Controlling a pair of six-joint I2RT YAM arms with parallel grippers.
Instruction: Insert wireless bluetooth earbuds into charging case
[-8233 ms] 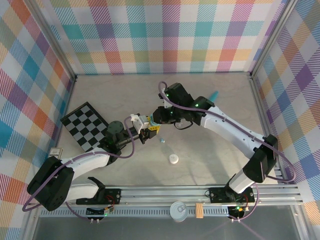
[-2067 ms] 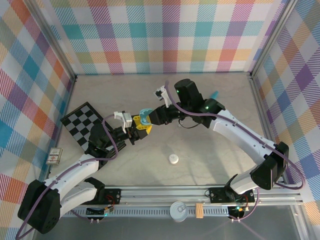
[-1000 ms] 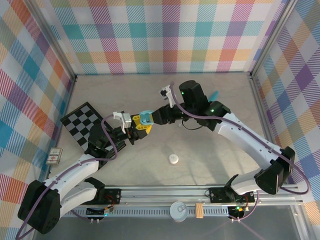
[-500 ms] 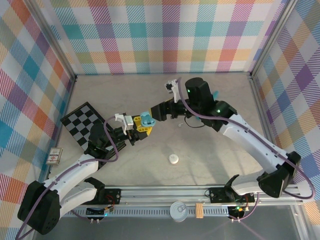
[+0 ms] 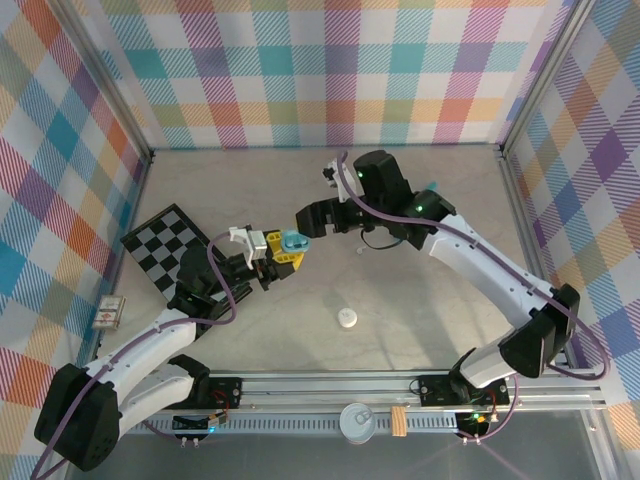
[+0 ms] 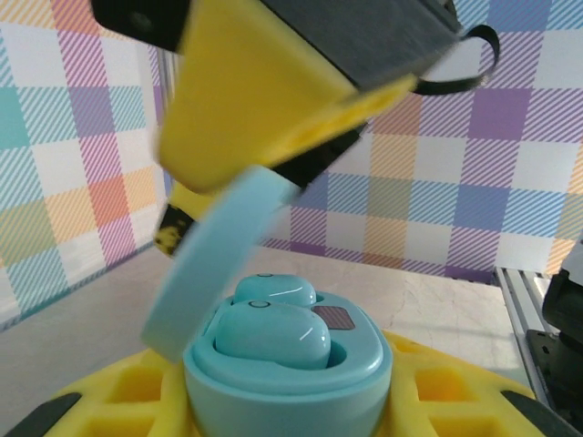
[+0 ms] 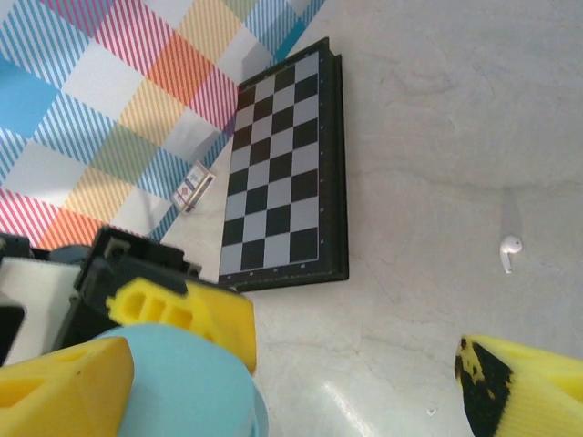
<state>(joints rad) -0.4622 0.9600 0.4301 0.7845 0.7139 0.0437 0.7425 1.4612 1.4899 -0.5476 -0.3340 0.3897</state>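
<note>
Pastel plaid walls ring a pale, marbled tabletop [image 5: 420, 300]. Two glossy teal earbuds [image 6: 273, 335] sit side by side in the wells of the pale blue, pebble-shaped charging case [image 6: 291, 387]. The case is clenched between the yellow pads of the left tool [image 5: 284, 250] and held clear of the tabletop. Its hinged lid [image 6: 214, 264] stands half raised. A yellow-and-black finger [image 6: 273, 82] of the right tool [image 7: 301, 373] appears to rest on the lid's back. That tool is spread wide and grasps nothing.

The step in hand looks like shutting the lid. To do it well, the left tool should hold steady while the finger presses lightly along the hinge's arc, so that neither bud is jolted from its well.

The left wrist view settles that both buds are seated, which the overhead view shows only in small. The right wrist view picks out a white stemmed earbud [image 7: 508, 248] lying loose beyond the right tool, beside a black-and-white chequered board [image 7: 282, 173]. The overhead view adds a white round puck [image 5: 346, 319] well apart from both tools, toward the arm bases.
</note>
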